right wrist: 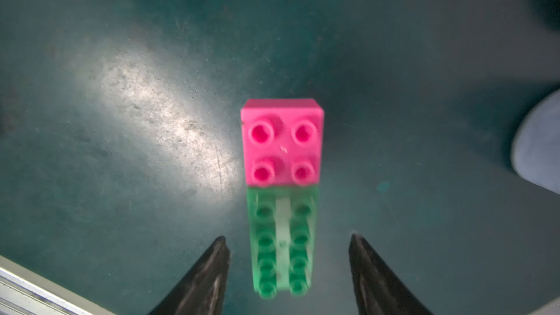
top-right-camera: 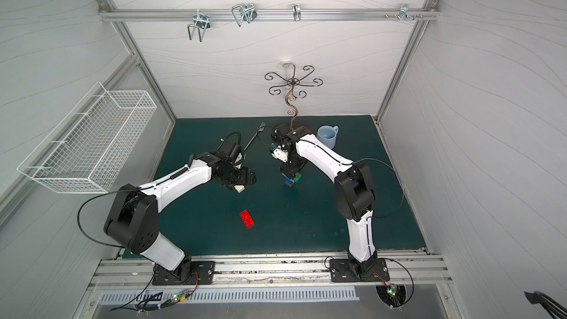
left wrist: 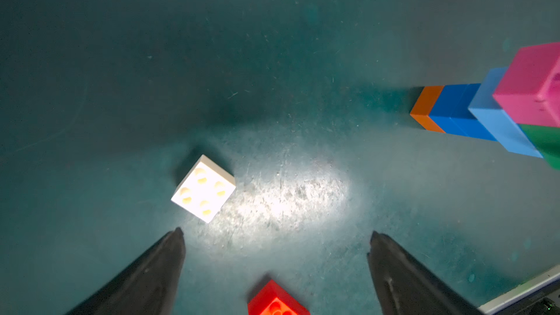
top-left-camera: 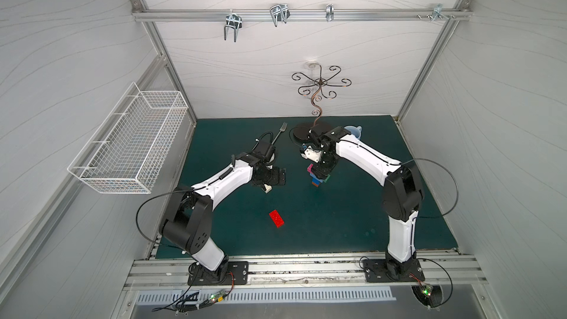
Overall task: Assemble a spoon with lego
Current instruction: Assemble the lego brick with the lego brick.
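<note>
Pink-topped spoon (left wrist: 460,113), seemingly upright

Back wall (top-left-camera: 276,56): white panel with faint grey wavy lines, upper centre in both top views
Side walls: same panelling on the left wall (top-left-camera: 61,41) and right wall (top-left-camera: 506,118); aluminium corner post (top-left-camera: 180,93) at the join
Rail (top-left-camera: 368,14): aluminium bar across the top of the back wall, carrying metal hooks (top-left-camera: 231,27)
Basket (top-left-camera: 122,148): white wire, fixed to the left wall, centre left of frame
Floor: dark teal mat (top-left-camera: 337,225), lower centre; scuffed and scratched in the wrist views
Stand (top-left-camera: 320,82): dark scrolled metal, curled arms, at the mat's far edge by the back wall
Front edge: aluminium track (top-left-camera: 306,266), with a slotted white strip (top-left-camera: 276,296) below it
Light: even and diffuse overall; bright glare patch (left wrist: 288,201) on the mat in the left wrist view
</note>
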`<state>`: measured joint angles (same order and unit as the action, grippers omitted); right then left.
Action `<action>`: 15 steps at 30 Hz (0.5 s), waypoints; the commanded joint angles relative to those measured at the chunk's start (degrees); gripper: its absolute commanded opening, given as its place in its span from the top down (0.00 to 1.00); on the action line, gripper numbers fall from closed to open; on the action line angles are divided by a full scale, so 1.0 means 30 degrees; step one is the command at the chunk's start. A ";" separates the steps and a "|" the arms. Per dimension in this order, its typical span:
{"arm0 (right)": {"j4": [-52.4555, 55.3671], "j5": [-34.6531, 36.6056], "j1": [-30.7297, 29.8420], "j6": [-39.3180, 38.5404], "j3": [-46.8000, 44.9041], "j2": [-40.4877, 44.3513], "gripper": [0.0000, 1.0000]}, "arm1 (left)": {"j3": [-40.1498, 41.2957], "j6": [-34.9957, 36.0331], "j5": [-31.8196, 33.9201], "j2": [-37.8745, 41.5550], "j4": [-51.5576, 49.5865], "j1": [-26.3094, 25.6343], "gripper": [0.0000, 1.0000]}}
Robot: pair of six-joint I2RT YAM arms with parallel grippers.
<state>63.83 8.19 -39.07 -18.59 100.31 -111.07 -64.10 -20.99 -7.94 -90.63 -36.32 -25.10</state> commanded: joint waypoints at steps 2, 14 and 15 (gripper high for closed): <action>-0.0191 0.0959 -0.0429 0.0562 -0.0086 0.1683 0.34 | 0.0335 -0.0323 -0.0325 0.1149 -0.0448 0.1303 0.00; -0.1487 0.0827 -0.7723 0.8819 -0.0575 0.1434 0.34 | 0.5036 -0.2057 -0.3052 0.5016 0.1617 0.7253 0.00; -0.2150 0.0103 -0.8093 0.9421 -0.1039 0.1327 0.34 | 0.5464 -0.2170 -0.3191 0.5282 0.1833 0.7606 0.00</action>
<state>60.69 12.40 -61.45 -0.45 99.63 -105.71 -49.82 -25.17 -14.68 -76.71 -34.00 -4.86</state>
